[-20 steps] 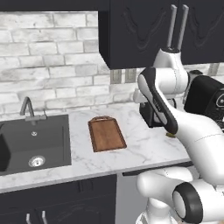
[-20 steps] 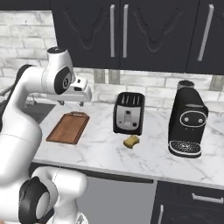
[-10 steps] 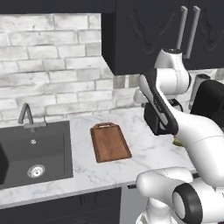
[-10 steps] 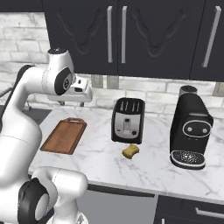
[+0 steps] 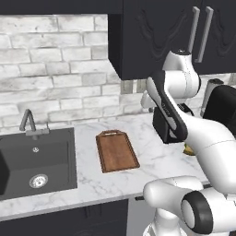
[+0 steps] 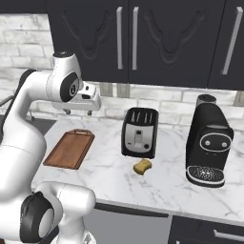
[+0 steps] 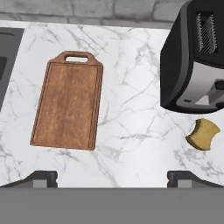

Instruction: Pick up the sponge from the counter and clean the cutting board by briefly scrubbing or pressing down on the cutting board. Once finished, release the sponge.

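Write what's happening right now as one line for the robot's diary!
stage: before pickup | gripper: open, empty, above counter | sponge: on counter by toaster | cutting board: bare

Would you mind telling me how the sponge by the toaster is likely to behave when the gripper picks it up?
The sponge looks small and porous, so it is probably very light and will likely squash between the fingers. Its curved, bent outline suggests it flexes easily. Lying flat on the counter, it seems unlikely to roll.
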You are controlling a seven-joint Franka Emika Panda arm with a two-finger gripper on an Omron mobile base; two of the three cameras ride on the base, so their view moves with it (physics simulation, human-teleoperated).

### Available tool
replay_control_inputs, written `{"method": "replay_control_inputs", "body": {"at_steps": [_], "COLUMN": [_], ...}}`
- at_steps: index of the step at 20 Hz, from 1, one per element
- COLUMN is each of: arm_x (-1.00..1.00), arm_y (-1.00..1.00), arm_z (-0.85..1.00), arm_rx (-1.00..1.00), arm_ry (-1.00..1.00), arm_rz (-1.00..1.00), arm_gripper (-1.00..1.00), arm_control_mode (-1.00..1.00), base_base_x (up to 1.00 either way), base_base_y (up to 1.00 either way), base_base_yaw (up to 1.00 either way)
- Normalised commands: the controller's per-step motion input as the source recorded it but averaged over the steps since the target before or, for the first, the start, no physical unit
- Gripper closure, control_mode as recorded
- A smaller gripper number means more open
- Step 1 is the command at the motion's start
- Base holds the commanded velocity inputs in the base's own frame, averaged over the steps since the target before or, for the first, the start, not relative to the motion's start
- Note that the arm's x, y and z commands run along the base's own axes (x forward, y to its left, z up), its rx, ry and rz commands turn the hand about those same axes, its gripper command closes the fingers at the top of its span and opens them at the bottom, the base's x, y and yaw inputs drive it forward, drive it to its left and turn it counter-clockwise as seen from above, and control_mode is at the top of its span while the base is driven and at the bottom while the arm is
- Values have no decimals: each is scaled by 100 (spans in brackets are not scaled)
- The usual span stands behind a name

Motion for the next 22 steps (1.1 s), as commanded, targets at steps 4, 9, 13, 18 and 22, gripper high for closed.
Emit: {"method": "replay_control_inputs", "body": {"at_steps": [4, 9, 13, 18, 22], "arm_x": [0, 0, -8, -25, -27], "arm_y": [0, 0, -34, -40, -49], "arm_z": [0, 0, -55, -88, -75], "arm_rx": [0, 0, 4, 0, 0], "arm_ry": [0, 0, 1, 12, 13], "arm_rz": [0, 0, 0, -4, -8], "arm_gripper": [-100, -100, -100, -100, -100], "arm_control_mode": [100, 100, -100, -100, -100], "base_base_x": [44, 17, 0, 0, 0], "base_base_y": [-4, -10, 0, 0, 0], "base_base_yaw": [0, 0, 0, 0, 0]}}
